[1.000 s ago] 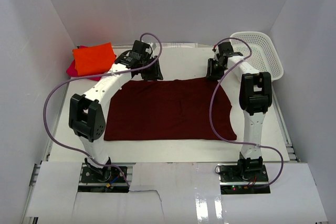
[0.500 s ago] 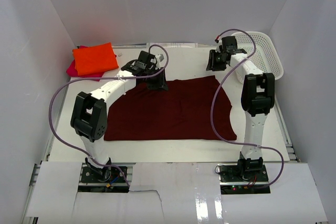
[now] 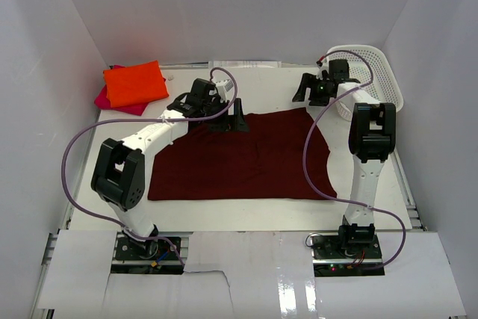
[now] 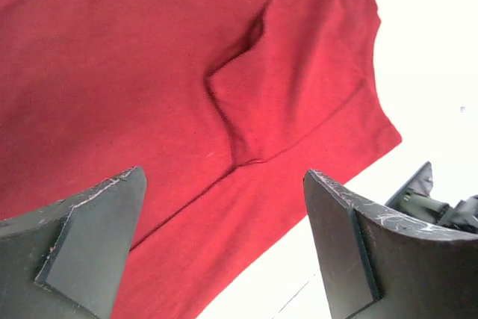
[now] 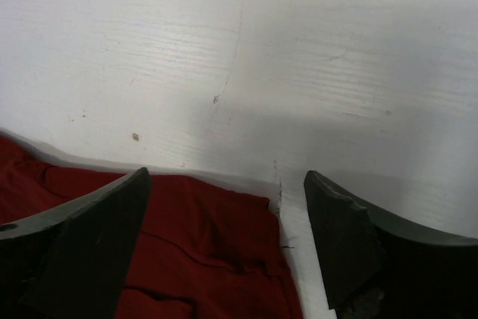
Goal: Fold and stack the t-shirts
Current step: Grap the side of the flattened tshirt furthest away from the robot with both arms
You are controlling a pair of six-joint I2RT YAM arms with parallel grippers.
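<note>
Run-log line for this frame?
maroon shirt: spread on table | left gripper: open, empty, over its far edge | right gripper: open, empty, near far right corner | orange shirt: folded atop pink shirt

A white mesh basket (image 3: 385,80) sits far right on the table (image 3: 269,91).

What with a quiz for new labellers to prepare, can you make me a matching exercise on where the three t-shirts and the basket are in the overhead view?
Things:
1. maroon t-shirt
2. orange t-shirt
3. pink t-shirt
4. white mesh basket

Places:
A. far right corner
B. underneath another shirt, only its edge showing
C. spread flat in the middle
D. folded, lying on top of another shirt, far left corner

Pairs: 1-C, 2-D, 3-B, 4-A
</note>
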